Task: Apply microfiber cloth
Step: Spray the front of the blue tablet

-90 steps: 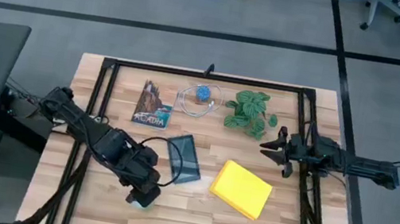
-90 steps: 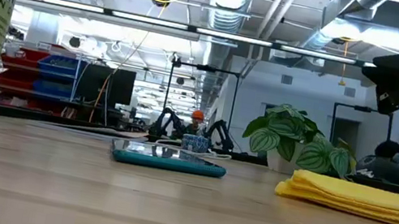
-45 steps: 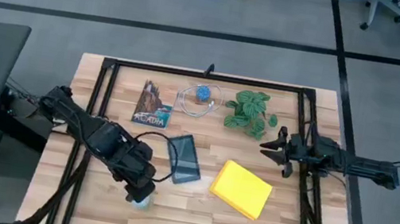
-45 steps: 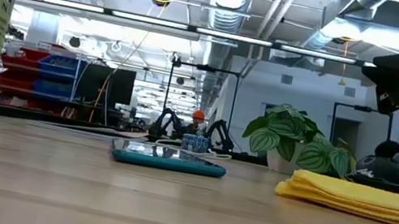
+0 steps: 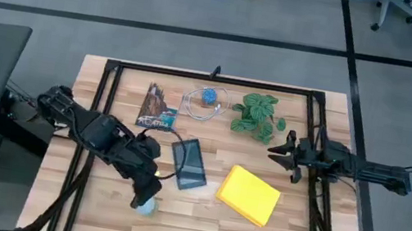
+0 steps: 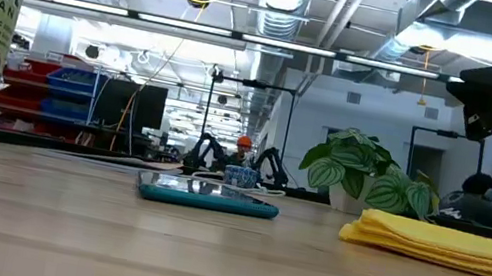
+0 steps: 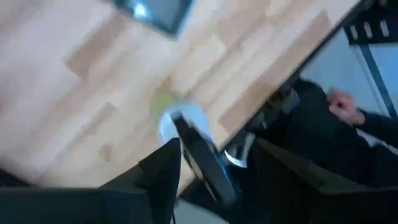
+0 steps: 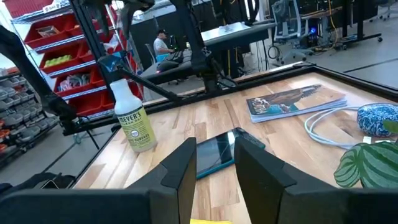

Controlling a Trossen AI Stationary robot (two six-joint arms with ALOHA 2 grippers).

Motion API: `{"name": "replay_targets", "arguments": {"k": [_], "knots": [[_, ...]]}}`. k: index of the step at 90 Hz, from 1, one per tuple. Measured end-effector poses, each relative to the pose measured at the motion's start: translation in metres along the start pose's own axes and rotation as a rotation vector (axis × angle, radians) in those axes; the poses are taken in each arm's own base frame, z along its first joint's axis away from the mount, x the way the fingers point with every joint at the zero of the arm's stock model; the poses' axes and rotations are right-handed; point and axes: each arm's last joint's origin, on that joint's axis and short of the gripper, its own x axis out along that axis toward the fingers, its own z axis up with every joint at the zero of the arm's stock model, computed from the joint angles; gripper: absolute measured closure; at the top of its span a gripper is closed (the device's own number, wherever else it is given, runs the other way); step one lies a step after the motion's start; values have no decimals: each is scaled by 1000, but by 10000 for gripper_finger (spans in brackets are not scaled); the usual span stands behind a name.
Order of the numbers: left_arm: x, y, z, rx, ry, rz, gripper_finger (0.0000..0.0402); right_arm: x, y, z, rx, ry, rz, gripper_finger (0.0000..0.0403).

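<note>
The yellow microfiber cloth [image 5: 249, 194] lies flat on the table's near right, folded roughly square, and shows at the right of the low view [image 6: 450, 245]. No gripper touches it. To its left lies the dark tablet [image 5: 190, 164]. My right gripper [image 5: 278, 156] hovers open past the cloth's far right corner, pointing toward the table's left. My left gripper [image 5: 142, 191] is open just above a spray bottle [image 5: 144, 205], which stands upright on its base near the front edge [image 8: 135, 124]. In the blurred left wrist view the bottle's head [image 7: 186, 134] shows between the fingers.
At the back lie a magazine [image 5: 158, 108], a white cable with a blue round thing [image 5: 206, 99] and a potted plant [image 5: 258, 114]. Black frame rails [image 5: 105, 99] run along the table's sides and back. Bare wood lies in front of the cloth.
My left gripper is still just above the spray bottle, and the bottle's top still shows in the high view. The bottle has turned a little about its upright axis and stays standing.
</note>
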Motion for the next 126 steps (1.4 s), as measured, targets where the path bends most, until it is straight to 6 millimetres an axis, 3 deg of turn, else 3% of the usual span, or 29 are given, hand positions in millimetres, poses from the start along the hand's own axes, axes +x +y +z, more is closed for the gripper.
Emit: {"name": "replay_targets", "arguments": {"k": [30,46,64,80,99,107,117,126], "knots": [[-22,44,60,191,-314,157,226,0,0,0,0,0,0,305],[-4,71,90,300,-261,307,226,0,0,0,0,0,0,305],[24,126,106,268,-174,453,226,0,0,0,0,0,0,305],[30,171,87,219,-319,393,226,0,0,0,0,0,0,305],[41,202,46,244,-675,183,226,0,0,0,0,-1,0,305],[57,214,29,284,-804,104,226,0,0,1,4,-17,4,305],[83,227,8,297,-918,-2,226,0,2,7,194,-80,29,305],[108,237,-9,286,-991,-110,226,0,4,12,217,-128,62,305]]}}
